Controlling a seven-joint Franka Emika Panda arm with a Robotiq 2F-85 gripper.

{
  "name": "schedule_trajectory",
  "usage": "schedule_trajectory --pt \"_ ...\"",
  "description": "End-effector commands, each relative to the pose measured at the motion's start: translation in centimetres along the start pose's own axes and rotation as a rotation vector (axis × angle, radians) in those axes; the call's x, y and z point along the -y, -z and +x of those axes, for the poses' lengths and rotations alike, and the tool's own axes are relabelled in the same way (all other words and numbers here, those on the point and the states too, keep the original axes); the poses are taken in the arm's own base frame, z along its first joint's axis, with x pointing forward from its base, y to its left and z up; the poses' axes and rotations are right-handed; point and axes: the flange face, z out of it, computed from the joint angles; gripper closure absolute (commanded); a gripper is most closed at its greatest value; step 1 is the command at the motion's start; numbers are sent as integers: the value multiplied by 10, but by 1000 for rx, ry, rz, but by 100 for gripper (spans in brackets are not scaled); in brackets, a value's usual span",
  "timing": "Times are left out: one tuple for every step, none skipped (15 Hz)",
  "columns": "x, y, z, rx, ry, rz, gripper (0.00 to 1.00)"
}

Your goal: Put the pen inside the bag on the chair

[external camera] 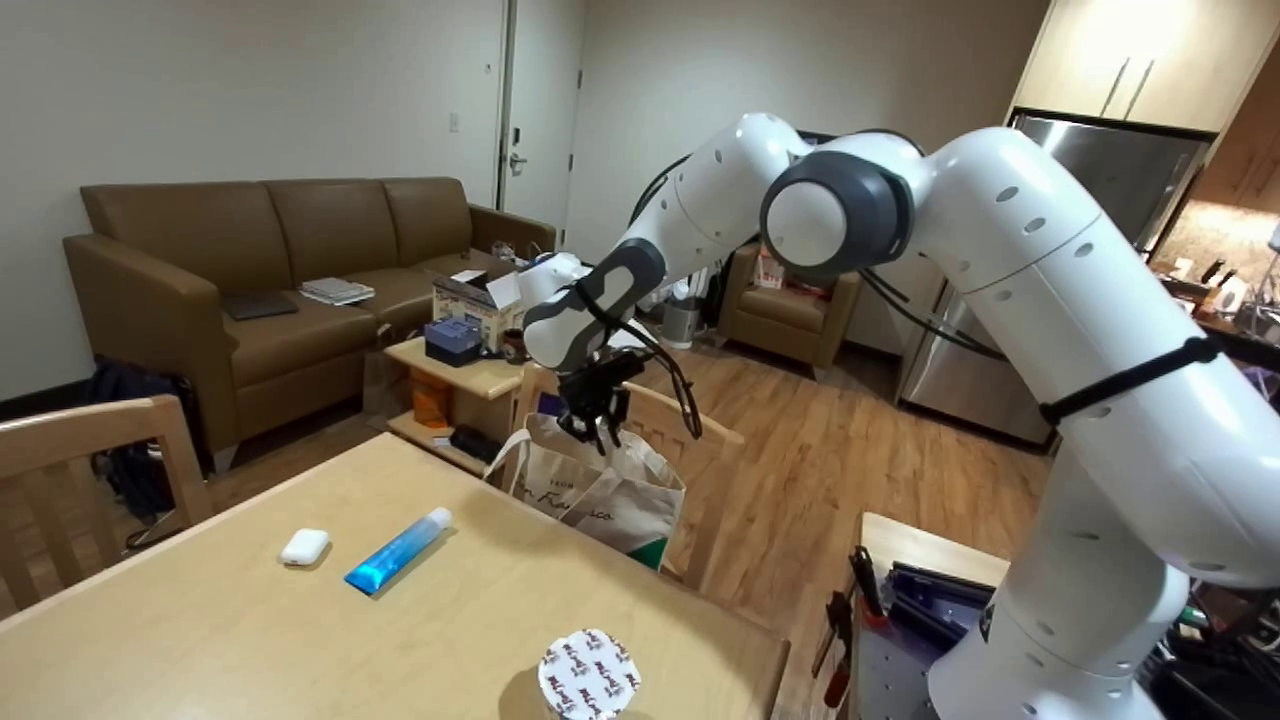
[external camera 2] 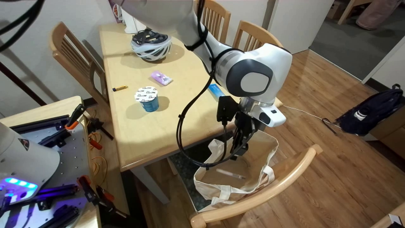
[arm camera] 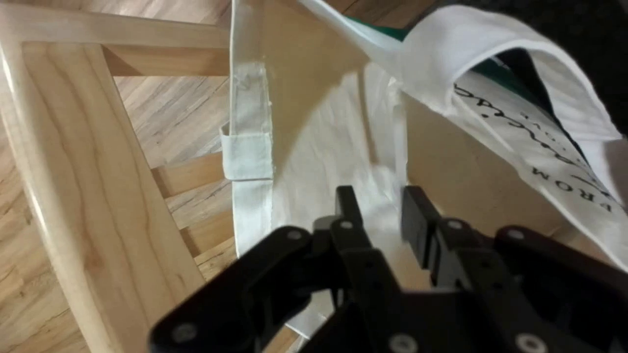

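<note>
cloth bag (external camera: 630, 508) below, the gripper (arm camera: 379, 196) hangs, jaws apart; with the pen (external camera 2: 230, 174) seemingly inside, rise straight up, clear of the handle (arm camera: 500, 30).

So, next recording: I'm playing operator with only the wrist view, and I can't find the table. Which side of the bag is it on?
Observer: The side away from the chair back; in an exterior view the bag sits between that and the table.
Operator: And inside the bag? I can't be sure of anything there.
Observer: In an exterior view, what looks like the pen, slim and pale, shows inside.
Operator: Anything standing on the table?
Observer: Yes, a lidded blue cup stands upright there.
</note>
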Motion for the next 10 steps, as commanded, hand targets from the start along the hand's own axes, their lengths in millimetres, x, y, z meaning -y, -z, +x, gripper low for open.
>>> schedule_trajectory --pt "-6 16 11 15 -29 43 39" --pt "-7 22 14 -4 -39 43 33" --pt "-7 28 17 -19 -54 46 26" --pt "-8 40 20 -51 -59 66 20" --pt "-7 53 23 -86 -74 96 14" --pt "-4 77 23 -114 -91 174 7" --pt "3 97 22 -118 -97 224 2" --pt "11 116 19 -120 -98 277 0" --pt "19 133 16 -122 -102 331 0" --pt "26 149 12 -140 -101 387 0"
